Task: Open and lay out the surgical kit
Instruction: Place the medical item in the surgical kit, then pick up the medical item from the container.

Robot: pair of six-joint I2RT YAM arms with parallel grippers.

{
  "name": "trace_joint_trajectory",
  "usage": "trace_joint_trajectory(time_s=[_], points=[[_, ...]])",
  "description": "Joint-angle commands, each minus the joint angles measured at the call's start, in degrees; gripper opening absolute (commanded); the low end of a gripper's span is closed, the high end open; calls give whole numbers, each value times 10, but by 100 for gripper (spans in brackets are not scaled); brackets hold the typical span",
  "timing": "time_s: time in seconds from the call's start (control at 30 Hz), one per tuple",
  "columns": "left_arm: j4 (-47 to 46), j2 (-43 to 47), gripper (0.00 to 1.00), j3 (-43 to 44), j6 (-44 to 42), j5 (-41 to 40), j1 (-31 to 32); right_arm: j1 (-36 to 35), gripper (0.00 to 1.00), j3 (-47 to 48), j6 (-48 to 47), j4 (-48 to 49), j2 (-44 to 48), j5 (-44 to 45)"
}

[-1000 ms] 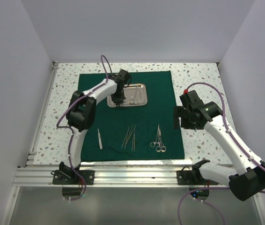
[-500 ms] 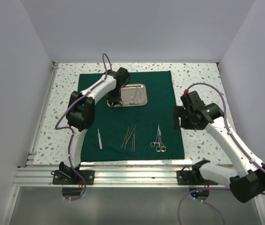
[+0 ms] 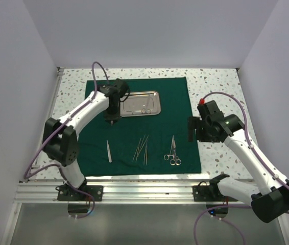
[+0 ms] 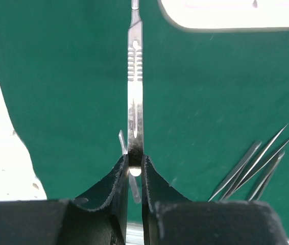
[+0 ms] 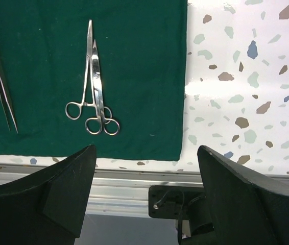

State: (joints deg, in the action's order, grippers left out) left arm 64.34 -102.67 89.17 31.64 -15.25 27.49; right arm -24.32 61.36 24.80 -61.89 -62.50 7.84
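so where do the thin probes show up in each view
top external: probes on the near half of the green cloth, between the scalpel handle and the scissors.
left wrist: probes at lower right, fanned on the cloth.
right wrist: probes at the far left edge, left of the scissors.
shared landmark: the green cloth.

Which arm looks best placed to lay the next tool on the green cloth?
Left. The left gripper holds a slim steel handle over the cloth; the right gripper is open and empty.
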Motion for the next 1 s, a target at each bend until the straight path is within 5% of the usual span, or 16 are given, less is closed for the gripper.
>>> trace_joint_trajectory(time_s=[0.0, 0.27, 0.63, 0.7, 0.97], points=[[-22, 95, 0, -100, 43, 19, 20, 1, 84, -7, -13, 12, 18, -21], [-75, 216, 0, -302, 147, 36, 82, 2, 84, -8, -20, 12, 27, -43], [-134, 238, 1, -410, 208, 52, 120, 1, 84, -10, -23, 10, 37, -50], [-136, 237, 19, -413, 208, 47, 120, 2, 84, -10, -23, 10, 37, -48], [-69, 197, 46, -270, 180, 13, 119, 2, 84, -12, -19, 11, 39, -36]])
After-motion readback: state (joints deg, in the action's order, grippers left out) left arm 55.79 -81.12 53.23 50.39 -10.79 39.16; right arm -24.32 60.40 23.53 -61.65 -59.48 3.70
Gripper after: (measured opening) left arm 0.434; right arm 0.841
